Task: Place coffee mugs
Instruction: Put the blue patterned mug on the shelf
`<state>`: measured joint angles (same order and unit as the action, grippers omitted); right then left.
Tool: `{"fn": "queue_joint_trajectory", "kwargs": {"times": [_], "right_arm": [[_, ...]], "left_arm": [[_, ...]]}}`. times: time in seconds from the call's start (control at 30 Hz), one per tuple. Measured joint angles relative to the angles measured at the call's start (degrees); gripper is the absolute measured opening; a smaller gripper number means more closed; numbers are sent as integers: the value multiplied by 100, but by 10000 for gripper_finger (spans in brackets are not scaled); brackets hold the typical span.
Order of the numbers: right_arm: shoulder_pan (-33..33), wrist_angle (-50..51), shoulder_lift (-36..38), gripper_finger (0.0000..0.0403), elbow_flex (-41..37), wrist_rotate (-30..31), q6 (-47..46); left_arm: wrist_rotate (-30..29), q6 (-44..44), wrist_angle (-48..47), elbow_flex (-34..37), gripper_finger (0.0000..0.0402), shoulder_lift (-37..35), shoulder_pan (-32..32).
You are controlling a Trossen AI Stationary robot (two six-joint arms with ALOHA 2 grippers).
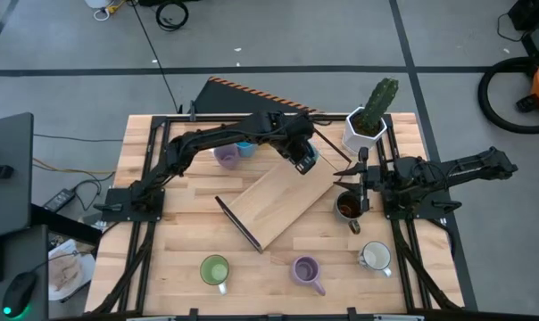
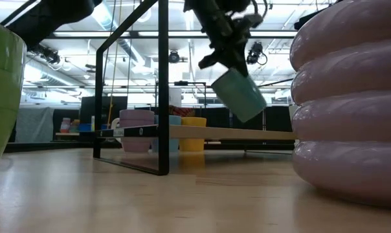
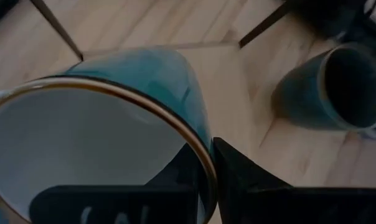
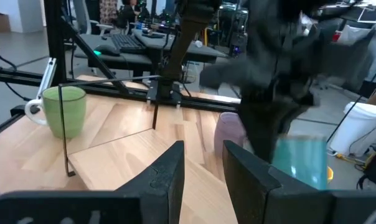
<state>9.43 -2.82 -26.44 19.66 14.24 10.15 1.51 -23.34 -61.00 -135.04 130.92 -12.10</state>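
Butcher-block table (image 1: pixel 162 259), left hand (image 1: pixel 303 160) pinching glossy teal mug (image 2: pixel 239 96)

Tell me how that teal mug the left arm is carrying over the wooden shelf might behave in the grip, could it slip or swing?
The teal mug hangs tilted, held by the left gripper only at its rim, so it may pivot. Its glossy glaze looks slippery. It is probably rigid ceramic, likely to chip if dropped on the wooden shelf.

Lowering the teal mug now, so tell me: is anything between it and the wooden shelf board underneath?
Nothing visible. The left tool holds the teal mug tilted in the air above the far end of the wooden shelf board. The board's top shows bare there; the lilac mug and blue mug stand off to the side.
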Motion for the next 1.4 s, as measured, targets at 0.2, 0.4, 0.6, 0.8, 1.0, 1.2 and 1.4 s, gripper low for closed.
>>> {"fn": "queue_joint_trajectory", "kwargs": {"times": [0.2,0.4,0.6,0.8,1.0,1.2,1.4], "right_arm": [[0,27,-7,114,0,-19,6],[-1,36,-7,114,0,-71,-47],[0,67,-24,114,0,-83,-117],[0,91,-76,114,0,-128,-129],[0,87,-81,114,0,-162,-142],[0,87,-83,114,0,-192,-142],[0,87,-83,114,0,-194,-142]], "left_arm": [[16,49,-195,7,31,56,-11],[82,114,-401,9,31,59,-11],[143,143,-504,37,31,168,-11],[108,158,-465,37,32,185,-11],[110,221,-474,37,38,185,-11],[118,365,-482,37,40,190,-11],[110,455,-442,44,42,194,7]]}}
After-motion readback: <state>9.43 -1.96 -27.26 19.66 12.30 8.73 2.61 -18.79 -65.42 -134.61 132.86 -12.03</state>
